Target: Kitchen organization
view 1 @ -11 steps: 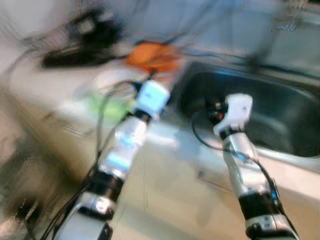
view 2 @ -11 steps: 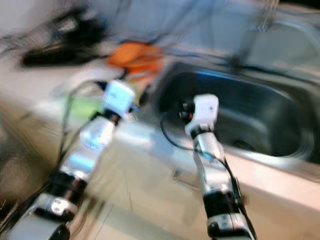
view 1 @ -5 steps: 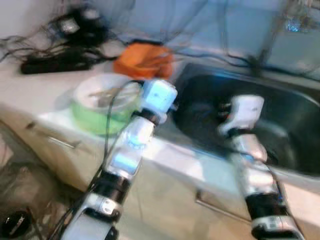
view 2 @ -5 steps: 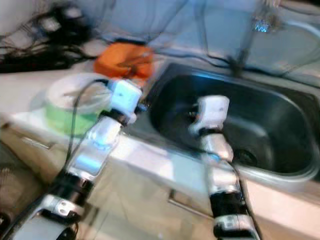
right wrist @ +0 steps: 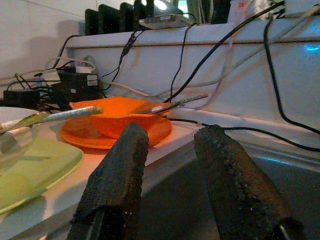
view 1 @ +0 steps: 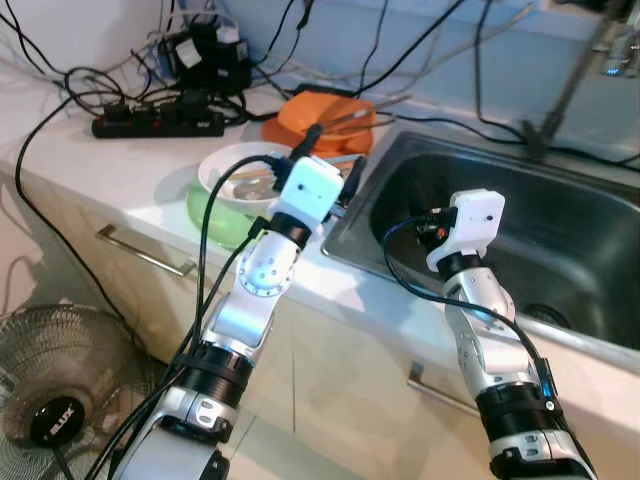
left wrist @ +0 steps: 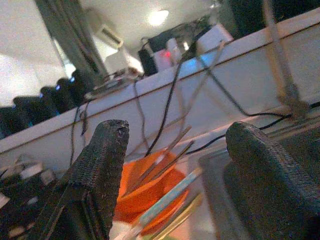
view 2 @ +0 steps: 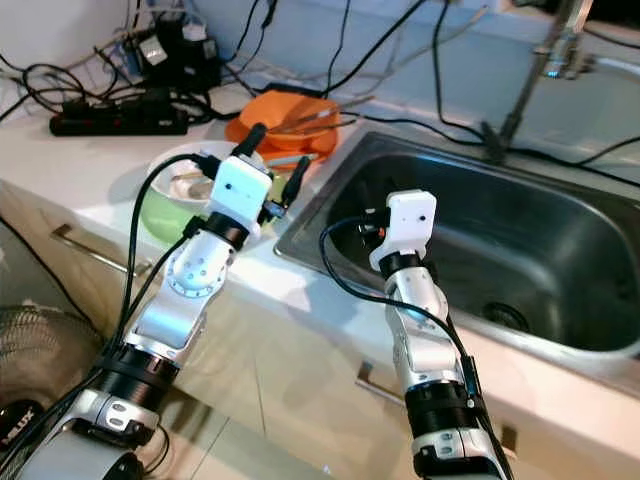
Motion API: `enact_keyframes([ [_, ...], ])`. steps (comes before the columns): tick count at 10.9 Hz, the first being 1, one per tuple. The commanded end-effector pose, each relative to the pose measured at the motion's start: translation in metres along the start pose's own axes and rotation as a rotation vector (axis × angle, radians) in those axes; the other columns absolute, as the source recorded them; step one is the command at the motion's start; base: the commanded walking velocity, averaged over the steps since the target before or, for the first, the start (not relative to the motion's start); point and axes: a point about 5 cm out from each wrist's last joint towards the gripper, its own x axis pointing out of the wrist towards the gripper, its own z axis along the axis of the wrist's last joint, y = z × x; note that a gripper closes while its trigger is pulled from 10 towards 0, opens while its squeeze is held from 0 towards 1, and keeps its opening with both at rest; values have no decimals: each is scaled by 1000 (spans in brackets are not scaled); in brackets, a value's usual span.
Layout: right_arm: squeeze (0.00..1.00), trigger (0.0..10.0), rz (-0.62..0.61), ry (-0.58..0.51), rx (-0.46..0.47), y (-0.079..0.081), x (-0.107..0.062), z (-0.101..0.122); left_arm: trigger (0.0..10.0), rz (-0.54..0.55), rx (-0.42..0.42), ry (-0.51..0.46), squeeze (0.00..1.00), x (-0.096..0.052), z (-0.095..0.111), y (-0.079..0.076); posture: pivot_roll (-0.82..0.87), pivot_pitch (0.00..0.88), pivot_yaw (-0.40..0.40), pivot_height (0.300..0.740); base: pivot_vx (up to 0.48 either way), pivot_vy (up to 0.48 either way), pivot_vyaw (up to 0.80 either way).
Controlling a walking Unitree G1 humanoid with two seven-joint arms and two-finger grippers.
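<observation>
- Task things sit on the counter (view 1: 120,175) just left of the sink (view 1: 560,240): an orange bowl (view 1: 325,115) on an orange plate (view 1: 300,135), w/ utensils (view 1: 350,117) lying across the bowl, handles pointing toward the sink.
- In front of those, nearer me: a white bowl (view 1: 235,170) stacked on a green plate (view 1: 215,215), more utensils (view 1: 245,185) inside. One w/ a light blue handle (right wrist: 70,114) pokes out toward the orange stack.
- My left gripper (left wrist: 175,165) is up over the white bowl's far rim, aimed at the orange bowl. Fingers (left wrist: 100,165) spread wide apart, nothing between them.
- My right gripper (right wrist: 170,165) hovers over the sink's near-left part, above the basin, also facing the orange dishes from the sink side. Fingers (right wrist: 120,175) parted w/ a narrower gap, holding nothing.
- Neither gripper is touching any dish.
- Sink is dark steel, drain (view 2: 505,315) at the bottom; faucet (view 2: 540,70) rises at the back edge.
- Back-left of counter: black power strip (view 1: 155,125) and a tangle of cables (view 1: 60,85), w/ black adapters (view 1: 210,55) vs. the wall.
- Below the counter: cabinet fronts w/ bar handles (view 1: 145,258); a fan (view 1: 55,400) on the floor to my left.
</observation>
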Motion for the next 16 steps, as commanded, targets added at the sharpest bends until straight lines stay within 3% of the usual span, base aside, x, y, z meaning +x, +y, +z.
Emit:
enact_keyframes([
  [1,0,10000,-19,0,0,-5,0,0,10000,-68,46,6,0,-1,3,-6,158,20,-5,740,0,0,0],
  [2,0,10000,-19,0,0,-5,-1,0,10000,-83,65,12,0,-1,3,-7,160,20,-5,740,0,0,0],
  [3,0,10000,-15,4,3,-3,-1,-1,10000,-207,181,57,0,-8,0,-9,166,13,-5,740,0,0,0],
  [4,0,10000,-13,4,5,-3,0,-2,10000,-241,239,91,0,-10,-4,-7,168,9,-6,740,0,0,0],
  [5,0,10000,-11,5,7,-2,0,-2,10000,-256,338,132,0,-10,-7,1,170,3,-5,740,0,0,0],
  [8,0,10000,-12,4,12,-1,1,-2,10000,-222,507,167,0,-1,-3,20,173,7,-6,740,0,0,0],
  [16,0,10000,-18,5,10,-2,0,-2,10000,-238,589,273,0,24,-23,21,159,14,3,740,0,0,0],
])
